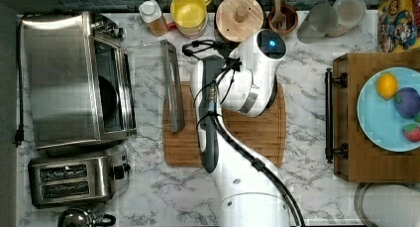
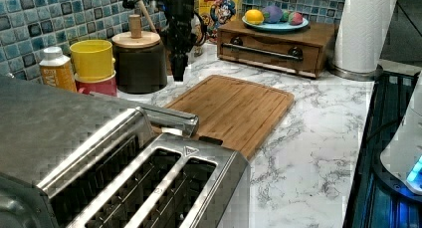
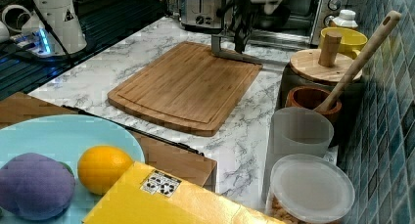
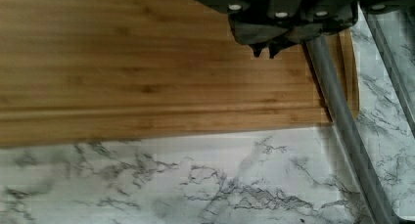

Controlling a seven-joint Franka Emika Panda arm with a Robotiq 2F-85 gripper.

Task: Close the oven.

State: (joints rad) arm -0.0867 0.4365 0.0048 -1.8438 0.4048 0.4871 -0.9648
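Observation:
The oven (image 1: 59, 78) stands at the top view's left, a big brushed-steel box with a dark inside. Its glass door (image 1: 146, 83) lies dropped open, flat over the counter. The door's long metal bar handle (image 1: 173, 88) rests over the edge of the wooden cutting board (image 1: 247, 133). My gripper (image 4: 265, 50) is shut with nothing in it. It hangs over the board, just beside the handle bar (image 4: 342, 121) and apart from it. In the left view the gripper (image 2: 179, 73) points down above the board's far edge, beyond the handle (image 2: 169, 119).
A two-slot toaster (image 1: 74, 180) stands beside the oven, with a kettle (image 1: 79, 218) past it. Jars, a yellow cup (image 1: 189, 11) and a lidded canister (image 1: 239, 16) line the tiled wall. A wooden drawer box (image 1: 366, 157) carries a blue plate (image 1: 376, 123) of fruit.

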